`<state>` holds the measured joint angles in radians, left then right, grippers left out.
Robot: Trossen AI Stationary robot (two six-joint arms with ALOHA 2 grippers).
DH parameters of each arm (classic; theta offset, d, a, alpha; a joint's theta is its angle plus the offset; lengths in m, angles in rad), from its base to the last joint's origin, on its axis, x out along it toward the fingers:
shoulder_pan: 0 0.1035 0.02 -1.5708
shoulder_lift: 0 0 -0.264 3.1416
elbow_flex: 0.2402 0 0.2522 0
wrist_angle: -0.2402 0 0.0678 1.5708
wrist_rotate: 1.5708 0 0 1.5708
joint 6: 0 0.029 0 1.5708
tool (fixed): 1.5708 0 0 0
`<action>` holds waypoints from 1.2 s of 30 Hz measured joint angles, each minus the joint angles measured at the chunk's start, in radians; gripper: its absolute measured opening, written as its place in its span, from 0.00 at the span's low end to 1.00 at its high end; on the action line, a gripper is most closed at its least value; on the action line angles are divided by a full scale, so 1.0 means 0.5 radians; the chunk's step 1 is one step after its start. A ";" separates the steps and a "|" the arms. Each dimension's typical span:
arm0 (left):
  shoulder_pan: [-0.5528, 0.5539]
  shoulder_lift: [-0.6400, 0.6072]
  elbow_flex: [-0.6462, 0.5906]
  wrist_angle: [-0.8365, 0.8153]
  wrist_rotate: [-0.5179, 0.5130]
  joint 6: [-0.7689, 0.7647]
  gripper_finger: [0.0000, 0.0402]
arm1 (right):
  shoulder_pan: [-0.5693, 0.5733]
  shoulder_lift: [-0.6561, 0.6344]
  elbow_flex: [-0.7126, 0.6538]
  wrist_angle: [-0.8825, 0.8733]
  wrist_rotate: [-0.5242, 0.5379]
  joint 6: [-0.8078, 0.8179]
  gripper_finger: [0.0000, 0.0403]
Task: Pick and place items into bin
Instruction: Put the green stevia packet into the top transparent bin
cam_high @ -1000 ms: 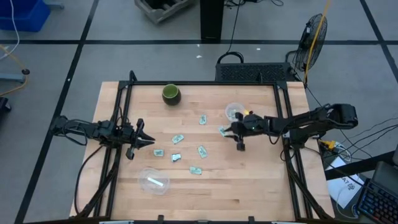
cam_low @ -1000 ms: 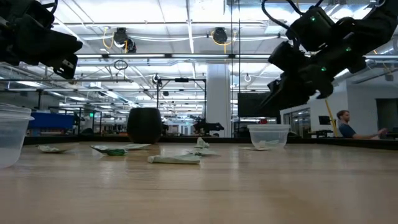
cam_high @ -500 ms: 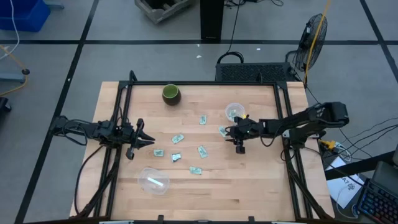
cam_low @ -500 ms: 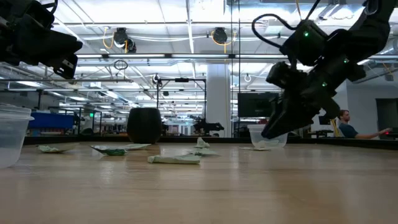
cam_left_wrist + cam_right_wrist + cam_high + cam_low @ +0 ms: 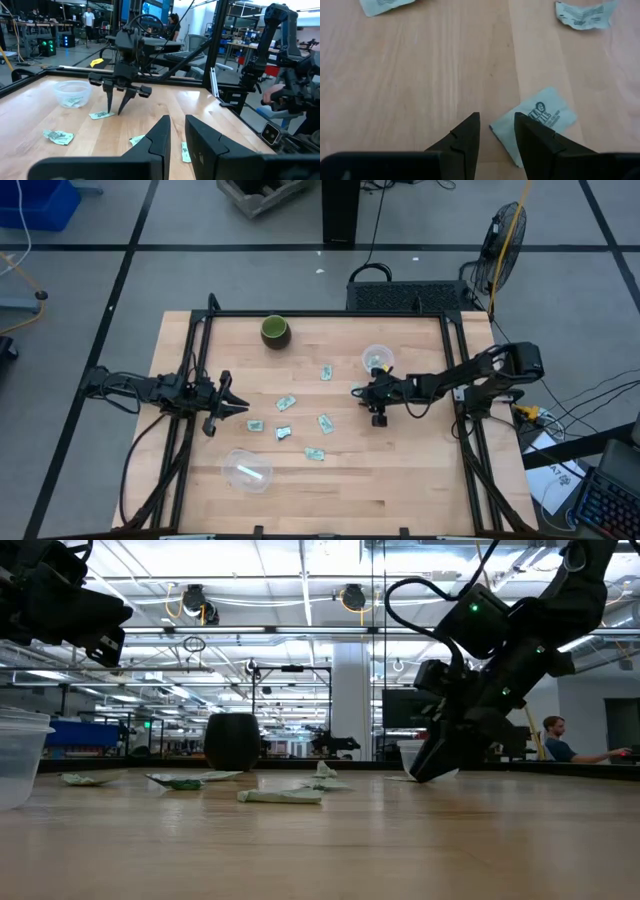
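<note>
Judging by how things lie, the job is early-to-mid: the clear bin near the table's far right already has at least one pale green packet in it, while approx. six or seven packets lie loose on the wood — one near the bin, a pair mid-table, one lower centre, others toward the left arm and nearer the front.

The right gripper hangs low over the table just in front of the bin, fingers parted by a narrow gap and holding nothing; the wrist view shows its tips straddling the corner of a printed packet, w/ another packet further off. That looks like the next pick, not yet closed on.

The left gripper waits at the table's left side, fingers nearly closed, empty.

Materials: packets are flat, crinkly paper or film sachets, pale green and white w/ dark print — thin, so hard to get under. Table is light butcher-block wood, smooth. Bin is thin translucent plastic, round. A dark green cup stands at the far edge; a second clear tub sits front-left, something pale inside.
</note>
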<state>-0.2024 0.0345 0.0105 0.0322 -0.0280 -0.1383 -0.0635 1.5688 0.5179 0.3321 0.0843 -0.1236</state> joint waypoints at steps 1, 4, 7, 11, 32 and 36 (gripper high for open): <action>0.000 0.000 0.000 0.001 0.000 0.000 0.15 | -0.005 0.000 0.000 -0.001 0.005 0.009 0.29; 0.001 -0.001 0.000 0.000 0.000 0.000 0.15 | -0.021 0.000 0.001 -0.026 0.046 0.013 0.29; 0.001 -0.001 0.000 -0.001 0.000 0.000 0.15 | -0.044 -0.001 0.002 -0.087 0.044 0.044 0.29; 0.001 0.000 0.000 -0.001 0.000 0.000 0.15 | -0.056 -0.001 0.003 -0.100 0.032 0.105 0.29; 0.002 0.000 0.000 0.001 0.000 0.000 0.15 | -0.051 0.002 -0.002 -0.037 0.035 0.065 0.09; 0.002 -0.001 0.000 0.001 0.000 0.000 0.15 | -0.026 0.004 -0.002 0.001 0.038 0.046 0.06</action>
<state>-0.2016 0.0341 0.0105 0.0326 -0.0280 -0.1383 -0.0764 1.5707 0.5171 0.3325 0.1036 -0.1006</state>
